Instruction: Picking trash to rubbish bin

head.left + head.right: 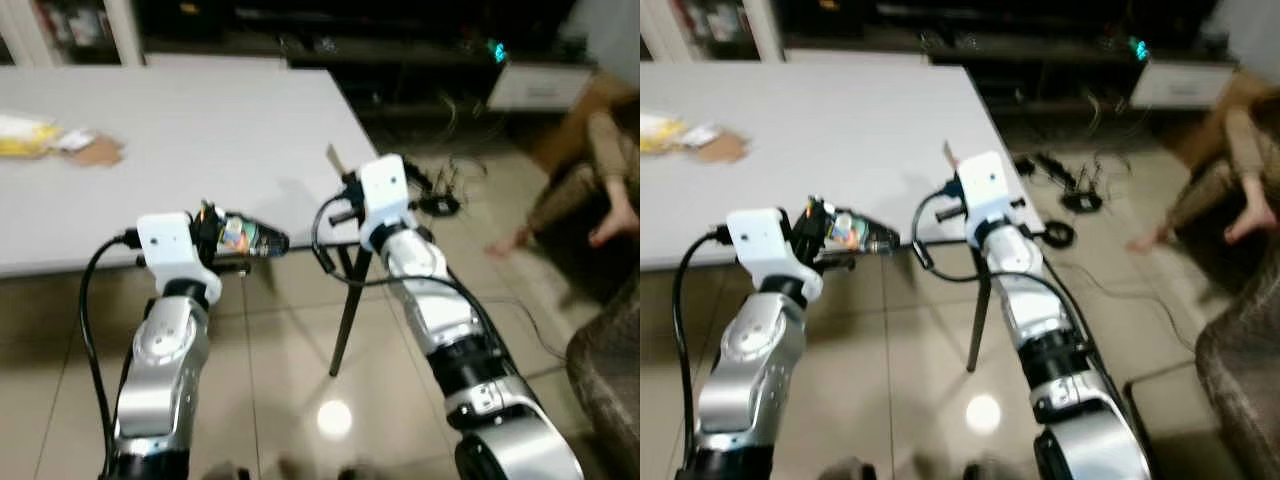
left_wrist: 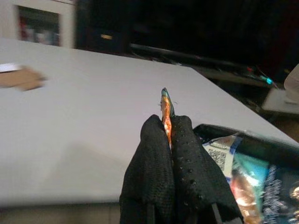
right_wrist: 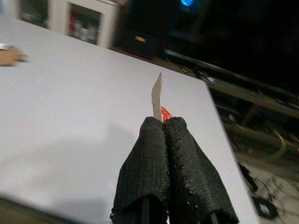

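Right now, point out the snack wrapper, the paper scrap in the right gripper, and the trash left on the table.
snack wrapper (image 1: 238,236), left eye view, printed middle.
paper scrap (image 3: 157,95), right wrist view, upright flat face.
trash on the table (image 1: 45,140), left eye view, yellow piece.

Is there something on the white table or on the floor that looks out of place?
Yes. A crumpled yellow wrapper and a torn brown cardboard scrap lie loose on the white table, near its far left side. A tangle of black cables is strewn over the tiled floor beside the table's right end.
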You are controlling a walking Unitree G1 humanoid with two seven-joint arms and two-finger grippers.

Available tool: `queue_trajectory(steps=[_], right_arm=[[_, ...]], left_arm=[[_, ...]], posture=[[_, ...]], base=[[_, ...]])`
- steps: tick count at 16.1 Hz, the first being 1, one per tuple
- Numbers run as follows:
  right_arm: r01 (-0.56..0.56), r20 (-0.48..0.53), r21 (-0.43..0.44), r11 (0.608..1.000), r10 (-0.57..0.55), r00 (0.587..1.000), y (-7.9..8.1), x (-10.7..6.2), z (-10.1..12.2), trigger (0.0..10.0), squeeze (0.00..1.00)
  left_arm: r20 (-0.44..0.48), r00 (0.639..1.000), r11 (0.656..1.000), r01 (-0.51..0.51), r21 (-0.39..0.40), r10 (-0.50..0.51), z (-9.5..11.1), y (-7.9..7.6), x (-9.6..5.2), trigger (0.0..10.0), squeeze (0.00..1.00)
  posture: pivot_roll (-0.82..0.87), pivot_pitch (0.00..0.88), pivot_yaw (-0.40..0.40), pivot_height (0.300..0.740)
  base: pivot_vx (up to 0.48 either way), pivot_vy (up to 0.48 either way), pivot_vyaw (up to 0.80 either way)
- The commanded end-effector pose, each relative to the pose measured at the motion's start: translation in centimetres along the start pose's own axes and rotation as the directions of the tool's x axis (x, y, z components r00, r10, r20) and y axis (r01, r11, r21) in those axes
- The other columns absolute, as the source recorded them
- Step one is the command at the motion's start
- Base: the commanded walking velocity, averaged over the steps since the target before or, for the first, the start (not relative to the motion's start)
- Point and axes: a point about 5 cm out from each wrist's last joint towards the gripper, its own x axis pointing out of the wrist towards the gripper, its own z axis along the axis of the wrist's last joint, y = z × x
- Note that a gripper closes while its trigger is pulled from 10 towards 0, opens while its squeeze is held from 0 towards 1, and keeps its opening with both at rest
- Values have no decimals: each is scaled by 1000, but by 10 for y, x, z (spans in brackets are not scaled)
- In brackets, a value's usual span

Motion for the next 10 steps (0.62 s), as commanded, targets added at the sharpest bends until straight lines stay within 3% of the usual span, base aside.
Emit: queue_trajectory(steps=[1, 10], right_arm=[[7, -7, 10, 1000, -7, 1000, -3, -1, -1, 10000, 0], [8, -19, 1, 1000, -8, 1000, -4, -1, -3, 10000, 0]], left_arm=[[-22, 1000, 1000, 3, -15, -3, -4, -2, -1, 10000, 0], [-26, 1000, 996, 8, -85, -11, -6, 4, -2, 10000, 0]], posture=[[-19, 47, -70, 740], [-25, 49, -74, 740]], base=[[-296, 0, 0], [0, 0, -45]])
